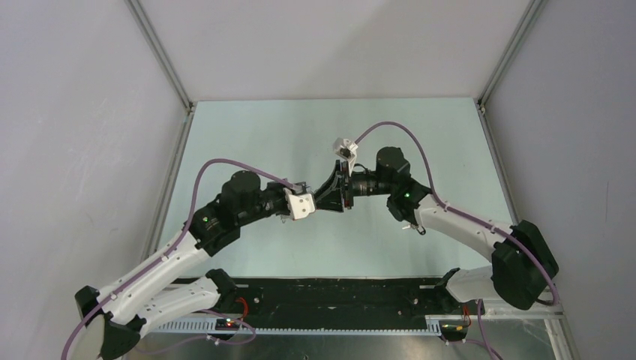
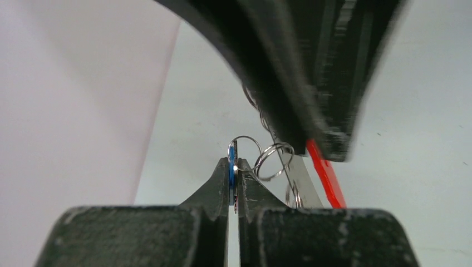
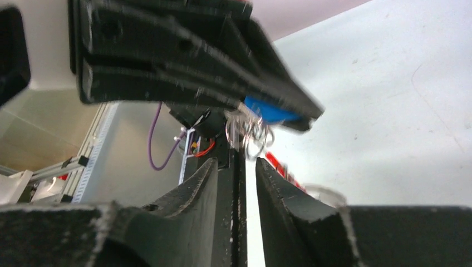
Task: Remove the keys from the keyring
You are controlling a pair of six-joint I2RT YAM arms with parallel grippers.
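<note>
Both grippers meet above the middle of the table. My left gripper (image 2: 234, 167) is shut on a blue-headed key (image 2: 230, 167), held edge-on between its tips. Small silver split rings (image 2: 273, 161) link it to the keyring, whose red band (image 2: 325, 175) comes out from under my right gripper's fingers (image 2: 311, 83), beside a silver key blade (image 2: 303, 183). In the right wrist view my right gripper (image 3: 236, 164) is partly open, with a dark flat piece between its fingers. The blue key (image 3: 267, 111), the red band (image 3: 276, 165) and the pale strip (image 3: 323, 192) lie just beyond. Other keys are hidden.
The pale green table (image 1: 300, 127) is walled by grey panels on three sides, with metal frame posts at the back corners. A black base plate (image 1: 337, 300) lies at the near edge between the arm bases. Purple cables (image 1: 397, 131) loop above both arms.
</note>
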